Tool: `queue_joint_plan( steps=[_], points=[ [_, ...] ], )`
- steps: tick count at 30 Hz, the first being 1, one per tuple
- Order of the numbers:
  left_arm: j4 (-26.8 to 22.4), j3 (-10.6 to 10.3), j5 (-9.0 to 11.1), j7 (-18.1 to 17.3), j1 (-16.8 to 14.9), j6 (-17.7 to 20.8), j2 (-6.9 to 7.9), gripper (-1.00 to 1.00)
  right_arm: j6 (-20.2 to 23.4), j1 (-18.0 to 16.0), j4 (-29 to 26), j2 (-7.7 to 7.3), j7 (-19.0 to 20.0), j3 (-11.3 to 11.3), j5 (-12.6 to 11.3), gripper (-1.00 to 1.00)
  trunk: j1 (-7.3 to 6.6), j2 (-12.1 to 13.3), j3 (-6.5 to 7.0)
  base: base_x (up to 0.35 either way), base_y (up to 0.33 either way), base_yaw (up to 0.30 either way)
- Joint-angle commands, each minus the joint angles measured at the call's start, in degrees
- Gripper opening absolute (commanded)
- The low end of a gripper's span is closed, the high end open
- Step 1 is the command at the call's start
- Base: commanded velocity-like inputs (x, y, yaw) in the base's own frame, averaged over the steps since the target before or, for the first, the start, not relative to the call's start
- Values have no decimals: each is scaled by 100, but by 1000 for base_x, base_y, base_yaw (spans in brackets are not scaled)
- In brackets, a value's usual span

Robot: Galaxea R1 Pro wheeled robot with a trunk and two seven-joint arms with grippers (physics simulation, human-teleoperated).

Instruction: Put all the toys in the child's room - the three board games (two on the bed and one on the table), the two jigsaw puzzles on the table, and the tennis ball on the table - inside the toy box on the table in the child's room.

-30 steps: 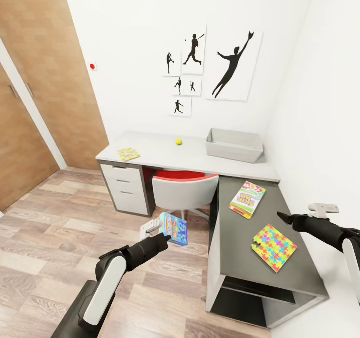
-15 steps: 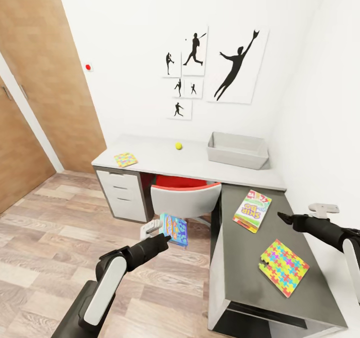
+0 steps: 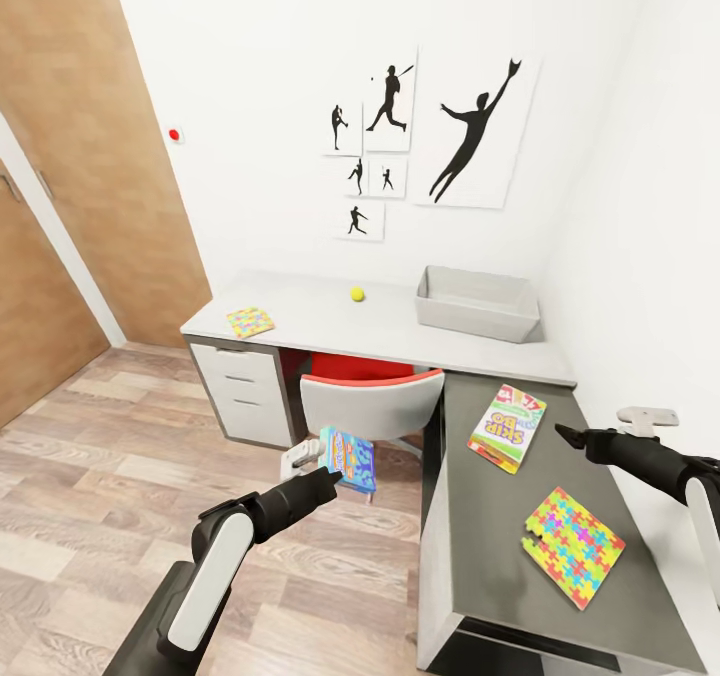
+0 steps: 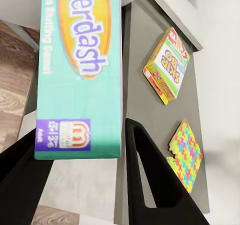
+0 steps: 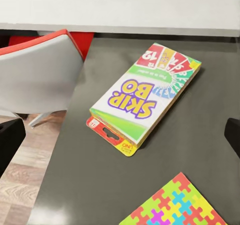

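Nothing lay in the toy box [image 3: 475,301] yet. Left gripper [image 3: 330,476] pinched the blue board game [image 3: 350,459], short of the table [image 3: 480,516]; right gripper [image 3: 572,436] spread, empty. Skip-Bo box [image 3: 507,427], both jigsaw puzzles [image 3: 573,546], tennis ball [image 3: 357,294] remained outside the box.

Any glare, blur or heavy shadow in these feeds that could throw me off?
Head view: even flat light, no glare, walls lean from wide-angle distortion. Left wrist view: the blue box looms close, print still legible. Right wrist view: sharp, Skip-Bo box casts only a soft shadow on the dark desk top.
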Motion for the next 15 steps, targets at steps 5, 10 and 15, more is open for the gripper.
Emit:
queue_joint_plan(
  steps=[5, 10, 15],
  points=[
    [-6, 1, 55, 45, -4, 23, -1, -100, 38, -6, -4, -1, 1, -7, -34, 100, 4, -12, -12, 7, 0, 137],
    [-5, 1, 55, 48, -4, 23, -1, -100, 37, -6, -4, -1, 1, -7, -33, 100, 4, -12, -12, 3, 0, 238],
    [-5, 1, 55, 48, -4, 24, -2, -100, 37, -6, -4, -1, 1, -7, -31, 100, 4, -12, -12, 1, 0, 274]
  ],
)
